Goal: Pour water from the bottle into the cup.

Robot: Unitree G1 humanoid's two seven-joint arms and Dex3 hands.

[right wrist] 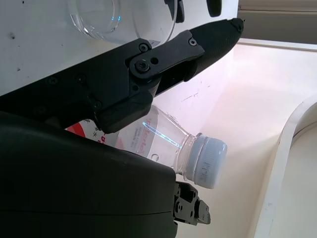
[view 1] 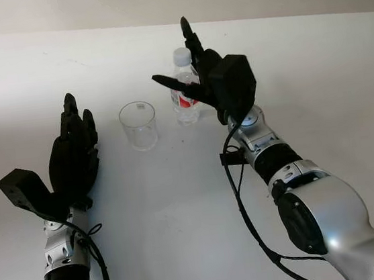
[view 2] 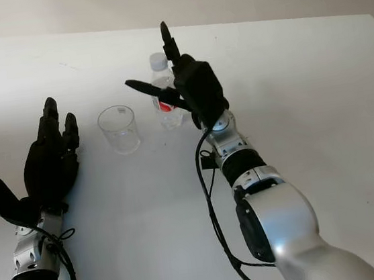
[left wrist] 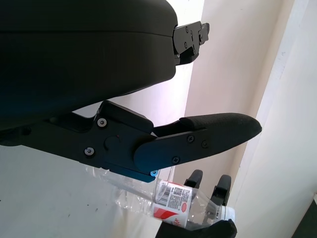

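A clear plastic water bottle point(view 1: 184, 106) with a white cap and a red label stands upright on the white table point(view 1: 301, 73), about mid-table. Just left of it stands an empty clear cup point(view 1: 138, 125). My right hand point(view 1: 186, 69) is open at the bottle's right side, its thumb crossing in front of the bottle and its fingers pointing up past the cap. In the right wrist view the bottle point(right wrist: 163, 144) lies between the thumb and the palm, with the cup point(right wrist: 109, 20) beyond. My left hand point(view 1: 77, 125) is open, left of the cup and apart from it.
The table's far edge point(view 1: 227, 19) meets a pale wall. The near edge runs along the bottom of the picture. Black cables hang along both forearms.
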